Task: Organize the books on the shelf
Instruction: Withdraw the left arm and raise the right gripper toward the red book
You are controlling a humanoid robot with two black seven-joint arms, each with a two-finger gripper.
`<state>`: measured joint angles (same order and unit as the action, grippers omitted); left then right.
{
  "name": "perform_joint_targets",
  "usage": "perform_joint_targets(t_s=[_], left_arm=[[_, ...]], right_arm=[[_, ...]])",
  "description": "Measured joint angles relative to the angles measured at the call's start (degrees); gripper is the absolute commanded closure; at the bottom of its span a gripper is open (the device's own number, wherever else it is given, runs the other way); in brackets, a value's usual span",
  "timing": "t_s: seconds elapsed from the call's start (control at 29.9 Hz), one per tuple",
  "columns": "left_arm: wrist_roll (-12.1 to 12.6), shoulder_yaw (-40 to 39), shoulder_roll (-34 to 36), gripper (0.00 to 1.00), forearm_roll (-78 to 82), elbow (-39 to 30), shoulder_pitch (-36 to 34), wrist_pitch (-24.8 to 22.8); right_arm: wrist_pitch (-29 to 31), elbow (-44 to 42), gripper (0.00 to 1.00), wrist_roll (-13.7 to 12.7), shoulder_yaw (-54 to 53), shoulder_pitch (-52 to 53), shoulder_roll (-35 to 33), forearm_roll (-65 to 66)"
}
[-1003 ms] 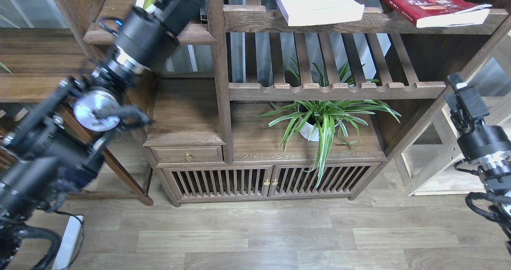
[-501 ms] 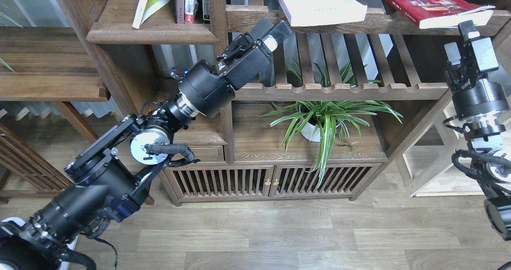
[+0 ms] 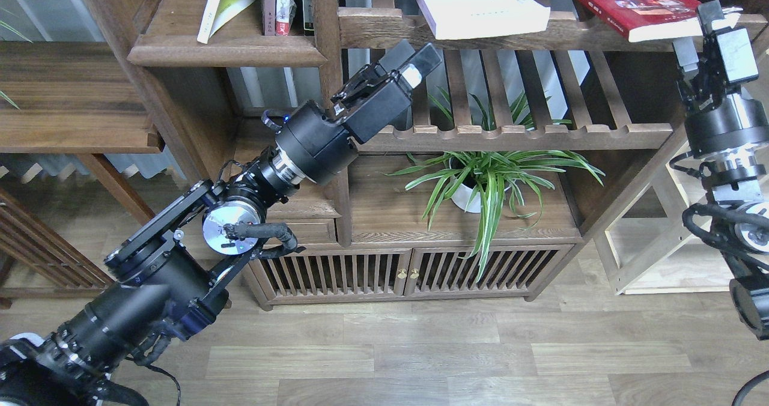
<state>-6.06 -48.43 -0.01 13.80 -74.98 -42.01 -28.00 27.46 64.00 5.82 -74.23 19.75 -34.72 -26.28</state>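
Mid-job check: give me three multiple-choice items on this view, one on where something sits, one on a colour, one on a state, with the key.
1. Where is the potted green spider plant?
A. On the floor
B. On the board under the slatted rack
C. On the top rack

2. What colour is the cover of the thick book by the right gripper?
A. Red
B. Blue
C. Black

3. How does the white-covered thick book lie?
A. Upright
B. Flat, jutting over the rack's front rail
C. Held by the left gripper

Answers: 1 B, the pot stands below the slats. 2 A, red with yellow lettering. 3 B, its corner overhangs the rail; nothing grips it.
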Motion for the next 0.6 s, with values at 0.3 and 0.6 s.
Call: perform_joint_targets(t_s=[0.3, 0.6], left_arm=[[-0.01, 0.0, 0.0, 0.01, -0.04, -0.07, -0.08, 0.0], [0.08, 0.12, 0.0, 0.01, -0.03, -0.18, -0.58, 0.0]], right_arm=[[-1.62, -1.38, 0.04, -1.15, 0.26, 0.42, 0.48, 0.01], [-5.46, -1.95, 0.04, -1.49, 0.31, 1.64, 0.54, -0.03]])
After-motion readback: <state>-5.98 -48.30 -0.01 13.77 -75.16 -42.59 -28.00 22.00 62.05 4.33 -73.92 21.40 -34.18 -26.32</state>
